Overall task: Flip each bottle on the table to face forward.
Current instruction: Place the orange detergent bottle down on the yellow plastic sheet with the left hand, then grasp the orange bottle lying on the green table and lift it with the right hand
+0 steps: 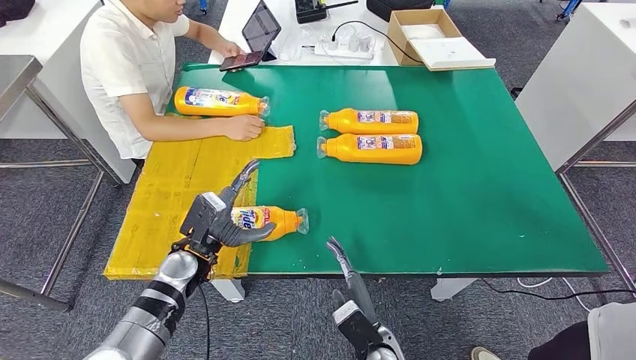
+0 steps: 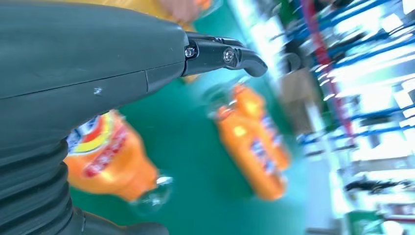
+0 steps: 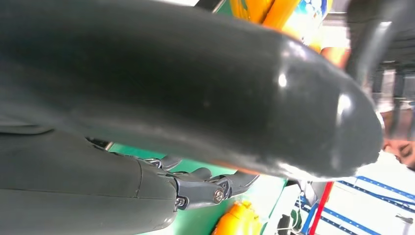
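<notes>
1. The left hand (image 1: 225, 217) is above the near bottle (image 1: 270, 220), thumb in front, fingers spread over the top. It is not holding it.
2. That orange bottle lies on its side where the yellow sheet (image 1: 172, 187) meets the green table (image 1: 465, 195), cap pointing right.
3. Two more orange bottles (image 1: 371, 135) lie side by side in the middle of the table.
4. A person (image 1: 127, 60) rests a hand by a fourth bottle (image 1: 217, 101) at the far left.
5. The right hand (image 1: 352, 300) is at the table's near edge, holding nothing, fingers pointing up.
</notes>
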You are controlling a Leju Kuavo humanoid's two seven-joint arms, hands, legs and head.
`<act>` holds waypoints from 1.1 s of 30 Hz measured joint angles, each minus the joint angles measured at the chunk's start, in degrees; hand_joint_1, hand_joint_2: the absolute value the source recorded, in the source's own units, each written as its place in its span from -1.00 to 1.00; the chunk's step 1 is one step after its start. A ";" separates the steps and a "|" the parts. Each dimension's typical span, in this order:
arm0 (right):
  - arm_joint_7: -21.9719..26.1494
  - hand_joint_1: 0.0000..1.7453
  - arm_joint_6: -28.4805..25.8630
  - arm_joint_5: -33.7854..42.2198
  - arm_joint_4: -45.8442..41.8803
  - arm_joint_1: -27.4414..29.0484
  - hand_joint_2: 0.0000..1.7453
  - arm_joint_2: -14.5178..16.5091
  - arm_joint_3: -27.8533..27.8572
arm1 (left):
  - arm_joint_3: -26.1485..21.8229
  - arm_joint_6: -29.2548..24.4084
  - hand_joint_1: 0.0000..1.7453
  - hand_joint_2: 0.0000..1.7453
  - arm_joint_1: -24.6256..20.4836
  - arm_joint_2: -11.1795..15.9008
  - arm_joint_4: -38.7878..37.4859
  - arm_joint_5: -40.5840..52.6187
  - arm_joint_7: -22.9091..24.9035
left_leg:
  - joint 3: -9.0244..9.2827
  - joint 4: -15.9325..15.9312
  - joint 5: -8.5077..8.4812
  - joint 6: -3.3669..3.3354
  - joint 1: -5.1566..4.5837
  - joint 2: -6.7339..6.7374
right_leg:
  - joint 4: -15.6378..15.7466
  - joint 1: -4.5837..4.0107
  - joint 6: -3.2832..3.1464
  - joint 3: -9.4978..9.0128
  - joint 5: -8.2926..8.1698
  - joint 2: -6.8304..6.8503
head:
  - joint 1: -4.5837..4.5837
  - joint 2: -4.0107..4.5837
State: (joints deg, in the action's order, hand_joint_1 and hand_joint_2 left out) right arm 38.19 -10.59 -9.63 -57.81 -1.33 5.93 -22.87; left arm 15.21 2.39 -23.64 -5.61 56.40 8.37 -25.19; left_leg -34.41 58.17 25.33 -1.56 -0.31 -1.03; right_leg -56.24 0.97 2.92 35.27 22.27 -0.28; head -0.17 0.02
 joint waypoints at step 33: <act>-9.25 -1.00 -9.51 -23.60 -16.20 3.50 1.00 -13.85 19.80 | -2.91 -2.39 -1.00 1.00 30.51 -3.40 46.61 -32.61 -4.98 | -0.21 0.00 0.11 -0.15 -0.19 0.00 | 0.12 0.21 0.19 0.14 0.08 -0.02 | 0.02 0.00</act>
State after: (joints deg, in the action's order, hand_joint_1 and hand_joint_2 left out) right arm 28.94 -20.10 -33.22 -74.01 2.16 -7.92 -3.07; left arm 12.30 0.00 6.87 -9.01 103.01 -24.24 -30.18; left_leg -34.62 58.17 25.44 -1.71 -0.50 -1.03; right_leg -56.12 1.17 3.10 35.40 22.35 -0.30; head -0.15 0.02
